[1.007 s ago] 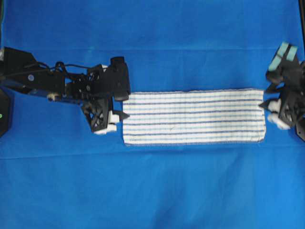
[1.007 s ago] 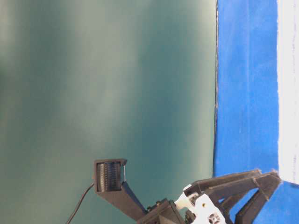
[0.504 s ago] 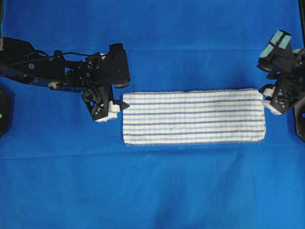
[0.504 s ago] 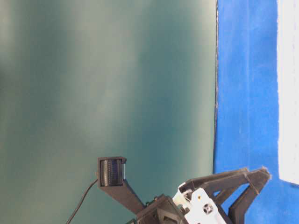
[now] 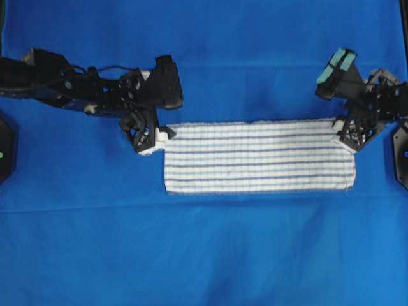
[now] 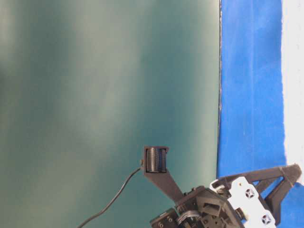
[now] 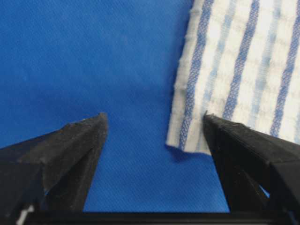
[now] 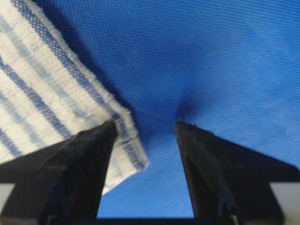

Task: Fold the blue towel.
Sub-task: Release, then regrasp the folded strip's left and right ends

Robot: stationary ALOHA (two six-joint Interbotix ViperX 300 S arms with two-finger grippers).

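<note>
**Both end effectors spread at the far corners of the striped towel**

The white towel with blue stripes (image 5: 259, 156) is seen lying flat on the blue-covered desk (image 5: 204, 255), near the middle of the overhead view, with its long sides running left to right. Its shape reads as a narrow band; whether it is already doubled over cannot be told from above.

The left end effector (image 5: 155, 136) is placed at the towel's upper left corner. In the left wrist view its fingers (image 7: 75, 154) are seen spread wide, with the towel corner (image 7: 187, 140) lying between them, nearer the right-hand finger; nothing is clamped. Contact between that finger and the cloth cannot be settled, as the finger is cut off by the frame edge.

The right end effector (image 5: 349, 135) is placed at the upper right corner. In the right wrist view its fingers (image 8: 79, 164) are likewise apart, and the towel corner (image 8: 126, 154) is partly hidden behind the left-hand finger. The cloth edge appears slightly lifted there, a shadow being cast on the covering beneath.

The table-level view is turned on its side and is largely filled by a plain green backdrop (image 6: 104, 95); only part of one arm and a sliver of the towel at the right edge are shown. Both arms are cut off by the borders of the overhead view.

No brand, label or writing can be read in any view.
</note>
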